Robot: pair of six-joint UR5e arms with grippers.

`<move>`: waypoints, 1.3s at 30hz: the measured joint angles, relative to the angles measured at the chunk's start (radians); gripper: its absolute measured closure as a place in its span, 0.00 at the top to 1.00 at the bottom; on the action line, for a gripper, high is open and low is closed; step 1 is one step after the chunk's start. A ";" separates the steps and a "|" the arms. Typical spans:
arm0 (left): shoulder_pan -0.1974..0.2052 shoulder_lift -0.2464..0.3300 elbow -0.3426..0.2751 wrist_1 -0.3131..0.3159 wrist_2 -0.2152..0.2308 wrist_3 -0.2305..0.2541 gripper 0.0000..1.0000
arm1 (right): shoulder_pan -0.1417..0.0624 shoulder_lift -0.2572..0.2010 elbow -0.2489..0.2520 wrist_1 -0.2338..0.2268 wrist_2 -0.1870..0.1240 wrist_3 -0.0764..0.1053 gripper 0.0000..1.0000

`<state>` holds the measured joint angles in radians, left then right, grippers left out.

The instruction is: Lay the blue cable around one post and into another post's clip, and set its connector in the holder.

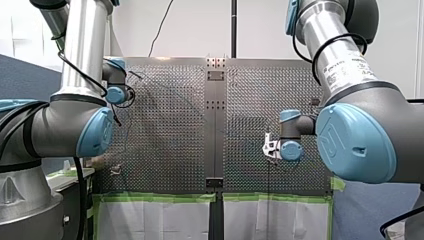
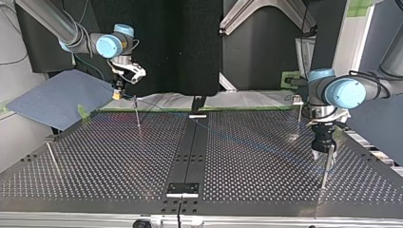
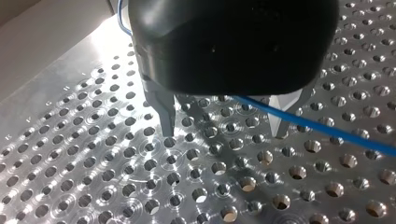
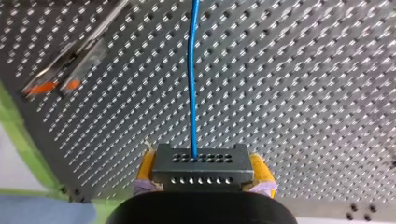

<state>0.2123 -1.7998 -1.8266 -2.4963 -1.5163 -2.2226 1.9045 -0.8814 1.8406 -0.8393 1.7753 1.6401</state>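
blue cable (image 4: 192, 84): early stage. connector (image 4: 201, 173) clamped in right gripper (image 2: 117, 93), yellow pads (image 4: 146, 169), top view's 10 o'clock. left gripper (image 3: 224, 132) at 3 o'clock, fingers (image 3: 166, 112) wide, cable passing beneath, unpinched. judged left: post (image 2: 138, 116) wrap, clip, holder.
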 joint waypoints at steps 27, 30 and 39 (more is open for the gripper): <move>-0.002 0.000 -0.001 0.000 0.000 0.000 0.98 | -0.182 0.133 0.155 -0.136 -0.080 0.046 0.00; -0.002 0.000 0.000 0.000 0.001 0.000 0.98 | -0.212 0.162 0.141 -0.166 -0.109 0.065 0.00; -0.002 0.000 -0.001 0.000 0.001 0.000 0.98 | -0.287 0.238 0.072 -0.206 -0.185 0.080 0.00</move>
<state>0.2104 -1.7999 -1.8272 -2.4960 -1.5151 -2.2227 1.6171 -0.6434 1.9122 -1.0453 1.5905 1.7201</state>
